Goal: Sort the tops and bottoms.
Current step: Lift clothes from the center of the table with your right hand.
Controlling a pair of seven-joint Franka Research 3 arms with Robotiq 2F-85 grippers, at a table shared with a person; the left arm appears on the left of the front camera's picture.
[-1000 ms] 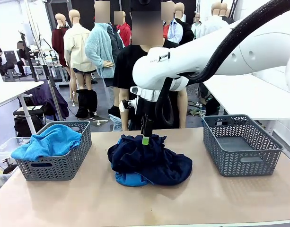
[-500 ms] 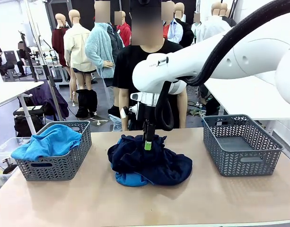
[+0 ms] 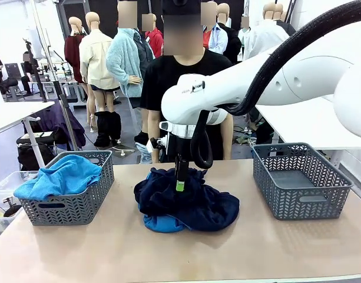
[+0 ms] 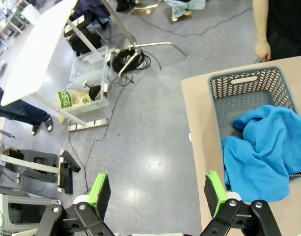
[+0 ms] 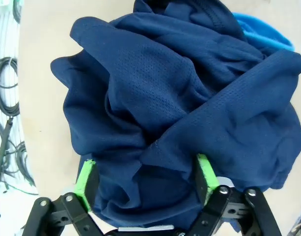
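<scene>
Entry: sorting, mid-run. All places are given from the navy heap [image 3: 189, 200] in the middle of the table [image 3: 109, 253].

Heap: dark navy bottoms, crumpled, with deep folds. I cannot tell whether it is one garment or more. A blue shirt [image 3: 159, 223] pokes out from under its near-left edge, touching it.

Left of the heap: a grey basket [image 3: 68, 209] with another blue shirt [image 3: 62, 175] draped over its rim. Right of the heap: a second grey basket [image 3: 301, 200], nothing visible inside. Beyond the heap: a person [image 3: 168, 76] stands at the far edge of the table.

Right gripper [image 3: 180, 186]: down on the far top of the heap. In its wrist view the gripper [image 5: 145, 179] has its jaws wide, with a thick ridge of navy cloth bulging between the pads. The cloth is straddled, not yet pinched.

Left gripper [image 4: 157, 192]: well off to the left of the heap, out past the left basket and above the floor. Jaws wide, holding nothing.

Handling, my judgement: the fabric looks like light, thin mesh, completely limp and a little slick. It will hang and trail when lifted, and a shallow pinch may slip off. I would close on the raised ridge between the pads and take a full fold, not a single layer. The risk is that the blue shirt underneath gets dragged along if the layers cling.
</scene>
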